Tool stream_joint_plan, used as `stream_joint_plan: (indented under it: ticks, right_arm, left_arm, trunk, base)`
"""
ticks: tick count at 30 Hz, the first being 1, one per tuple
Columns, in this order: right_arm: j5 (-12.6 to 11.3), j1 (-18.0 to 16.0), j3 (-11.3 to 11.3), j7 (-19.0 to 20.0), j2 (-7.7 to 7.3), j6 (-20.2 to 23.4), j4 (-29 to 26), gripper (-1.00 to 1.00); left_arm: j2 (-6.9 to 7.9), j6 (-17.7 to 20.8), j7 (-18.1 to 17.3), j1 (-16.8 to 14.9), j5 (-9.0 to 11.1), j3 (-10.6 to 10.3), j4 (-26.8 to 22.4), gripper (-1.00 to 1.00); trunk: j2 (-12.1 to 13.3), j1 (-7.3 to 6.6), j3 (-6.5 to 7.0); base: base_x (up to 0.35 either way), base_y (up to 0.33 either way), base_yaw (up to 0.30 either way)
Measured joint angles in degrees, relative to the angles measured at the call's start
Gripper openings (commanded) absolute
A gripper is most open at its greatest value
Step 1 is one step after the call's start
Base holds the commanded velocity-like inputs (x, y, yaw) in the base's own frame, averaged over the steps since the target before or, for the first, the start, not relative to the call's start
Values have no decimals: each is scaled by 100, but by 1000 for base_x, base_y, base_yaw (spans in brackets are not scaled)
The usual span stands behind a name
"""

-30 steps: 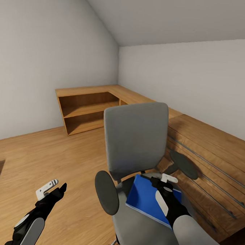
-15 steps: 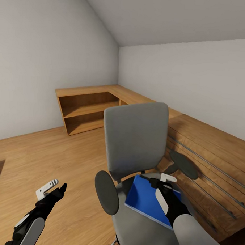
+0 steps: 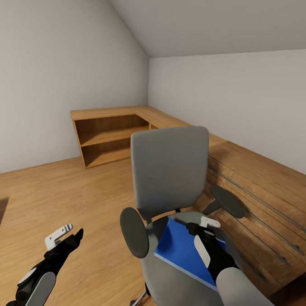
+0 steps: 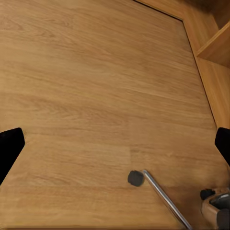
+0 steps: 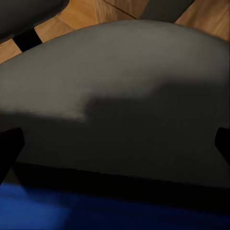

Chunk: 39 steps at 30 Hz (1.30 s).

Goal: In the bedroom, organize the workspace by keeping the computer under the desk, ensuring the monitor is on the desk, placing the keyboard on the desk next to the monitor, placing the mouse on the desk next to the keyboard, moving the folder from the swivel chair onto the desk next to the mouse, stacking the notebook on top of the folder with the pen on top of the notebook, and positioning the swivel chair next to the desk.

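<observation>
While hovering low over the seat, the right gripper (image 3: 202, 224) is spreading its black fingers wide above the folder (image 3: 182, 252), a flat bright blue rectangle with a pale edge, which is lying on the swivel chair (image 3: 169, 172). Its grey matte upholstery is filling much of the right wrist view, the seat (image 5: 120, 96) curving smoothly. Left gripper (image 3: 65, 233) is hanging open over the glossy plank floor (image 4: 96, 86), near a chrome leg (image 4: 163, 199) with a dark castor. Beyond, a wooden corner shelf unit (image 3: 111, 139) is sitting against plain white walls under a sloped ceiling.
</observation>
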Motion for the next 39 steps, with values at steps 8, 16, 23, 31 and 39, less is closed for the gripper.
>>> stream_joint_plan:
  ticks: [8, 16, 23, 31, 39]
  right_arm:
    - [6, -1, 1, -2, 0, -14, 47, 100]
    - [13, -1, 0, -1, 0, -3, 86, 100]
    - [2, -1, 3, -4, 0, -22, 66, 100]
    - [12, -1, 5, 1, 1, -47, 98, 100]
    - [-15, 2, 14, -3, 7, -562, 133, 100]
  left_arm:
    - [-6, 0, 0, 2, 0, 0, 0, 100]
    - [-8, 0, 0, 4, 0, 0, 0, 100]
    - [-9, 0, -1, 3, 0, 0, 0, 100]
    - [-9, 0, 0, 4, 0, 0, 4, 100]
    - [-9, 0, 0, 1, 0, 0, 32, 100]
  trunk:
    - [0, -1, 0]
    - [0, -1, 0]
    - [0, 0, 0]
    - [0, -2, 0]
    - [0, -1, -1]
  base:
    - [-47, 0, 0]
    - [-91, 0, 0]
    - [-172, 0, 0]
    - [-19, 0, 0]
    - [0, 0, 0]
